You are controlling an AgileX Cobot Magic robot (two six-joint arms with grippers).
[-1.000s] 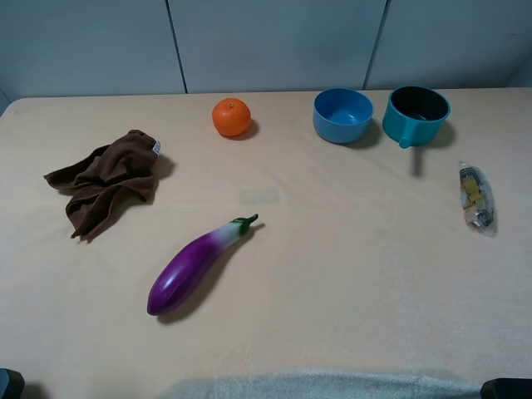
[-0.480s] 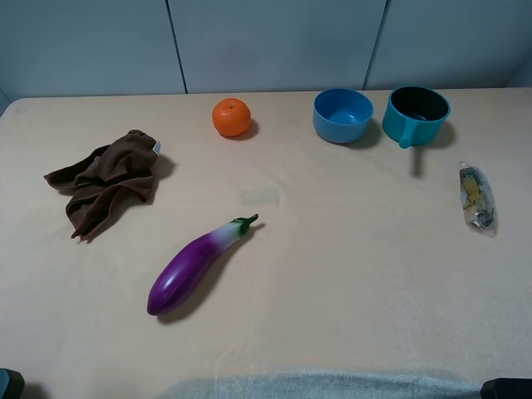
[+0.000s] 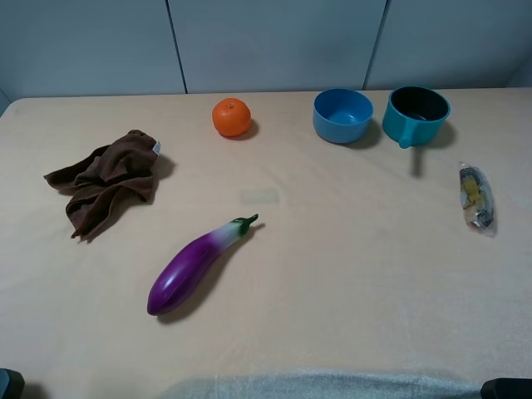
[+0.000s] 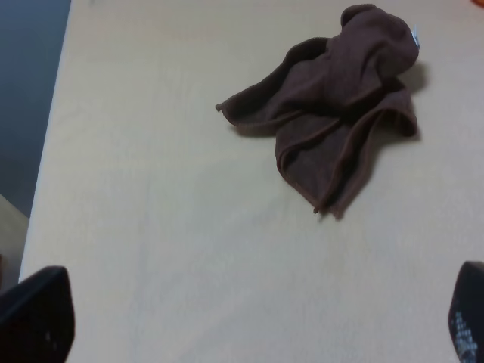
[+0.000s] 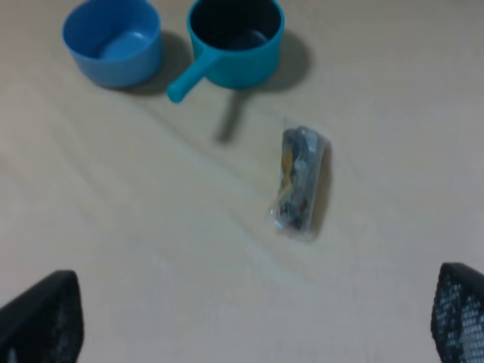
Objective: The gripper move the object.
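Observation:
The teal saucepan stands upright at the back right of the table, dark grey inside, its handle pointing toward the table's front. It also shows in the right wrist view. My right gripper is open and empty, well short of the saucepan, with a plastic packet between them. My left gripper is open and empty near the table's front left, short of a brown cloth. In the exterior view only dark bits of both grippers show at the bottom corners.
A handleless blue bowl stands just left of the saucepan. A clear plastic packet lies in front of it, near the right edge. An orange, a crumpled brown cloth and a purple eggplant lie further left.

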